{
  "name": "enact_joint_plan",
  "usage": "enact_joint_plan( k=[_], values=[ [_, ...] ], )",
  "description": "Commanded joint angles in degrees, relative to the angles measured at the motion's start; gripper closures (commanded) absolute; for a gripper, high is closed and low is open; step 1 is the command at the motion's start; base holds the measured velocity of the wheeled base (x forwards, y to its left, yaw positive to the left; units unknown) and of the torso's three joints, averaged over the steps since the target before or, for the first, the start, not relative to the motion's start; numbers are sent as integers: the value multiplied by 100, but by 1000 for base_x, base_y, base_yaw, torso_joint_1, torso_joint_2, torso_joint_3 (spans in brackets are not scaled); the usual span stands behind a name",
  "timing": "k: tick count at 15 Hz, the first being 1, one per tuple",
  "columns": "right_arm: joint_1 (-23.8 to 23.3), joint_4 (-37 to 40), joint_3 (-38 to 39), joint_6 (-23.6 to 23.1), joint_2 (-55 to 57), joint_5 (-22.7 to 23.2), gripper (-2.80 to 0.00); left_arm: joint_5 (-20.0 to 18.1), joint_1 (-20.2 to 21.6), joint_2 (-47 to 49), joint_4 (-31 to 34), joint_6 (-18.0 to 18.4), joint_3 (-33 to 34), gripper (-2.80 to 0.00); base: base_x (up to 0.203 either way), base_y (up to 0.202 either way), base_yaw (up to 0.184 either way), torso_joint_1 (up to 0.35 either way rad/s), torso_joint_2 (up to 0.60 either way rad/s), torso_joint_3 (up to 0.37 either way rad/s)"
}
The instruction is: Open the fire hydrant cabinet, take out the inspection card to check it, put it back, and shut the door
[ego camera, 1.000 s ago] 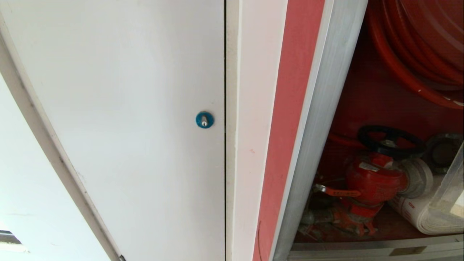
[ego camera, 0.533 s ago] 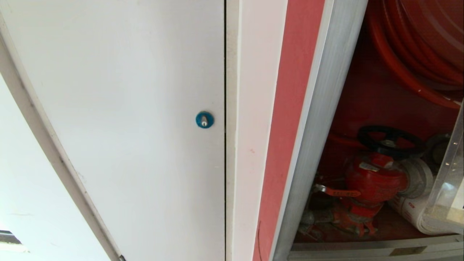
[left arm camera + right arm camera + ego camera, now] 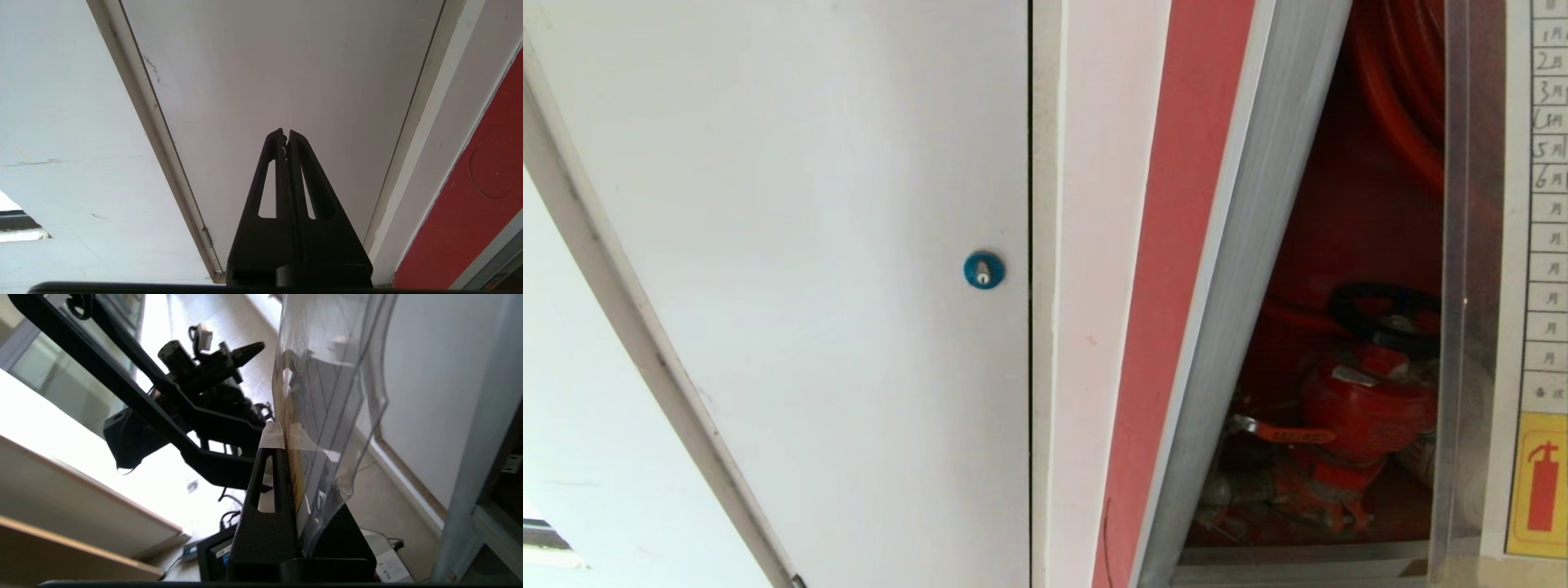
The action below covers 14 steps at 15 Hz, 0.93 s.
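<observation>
1. Right claw [image 3: 286,430]: pressed together on the card's [image 3: 322,396] lower edge; the card stands upright from the tips in a clear sleeve.
2. Card [image 3: 1535,269]: judged light, thin and floppy, its sleeve slippery; best gripped at an edge, away from the print. It hangs near the camera, before the open cabinet [image 3: 1241,269].
3. Valve [image 3: 1364,408]: behind the card, inside.
4. Left claw [image 3: 286,134]: pressed together, empty, parked facing the white panel [image 3: 286,61].

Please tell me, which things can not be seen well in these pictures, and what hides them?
- Inspection card, head view: cut off by the right edge, so only some rows show.
- Red valve, head view: partly behind the card's clear sleeve.
- Right gripper, right wrist view: one finger hidden behind the card.
- Door: whole in no view.
</observation>
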Motion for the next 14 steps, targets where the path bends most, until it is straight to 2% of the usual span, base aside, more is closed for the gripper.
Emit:
enact_joint_plan(
  k=[1, 3, 5, 8, 14],
  values=[
    [465, 14, 39, -6, 408, -3, 0, 0, 0, 2, -3, 4, 70, 0, 0, 0, 0, 0, 0, 0],
    [987, -90, 74, 8, 661, -267, 0, 0, 0, 2, -3, 4, 70, 0, 0, 0, 0, 0, 0, 0],
    [1267, -366, 82, 50, 851, -566, 0, 0, 0, 2, -3, 4, 70, 0, 0, 0, 0, 0, 0, 0],
    [1282, -618, 73, 98, 997, -608, 0, 0, 0, 2, -3, 4, 70, 0, 0, 0, 0, 0, 0, 0],
    [1349, -1461, 193, 119, 1232, -1082, 0, 0, 0, 2, -3, 4, 70, 0, 0, 0, 0, 0, 0, 0]
  ],
)
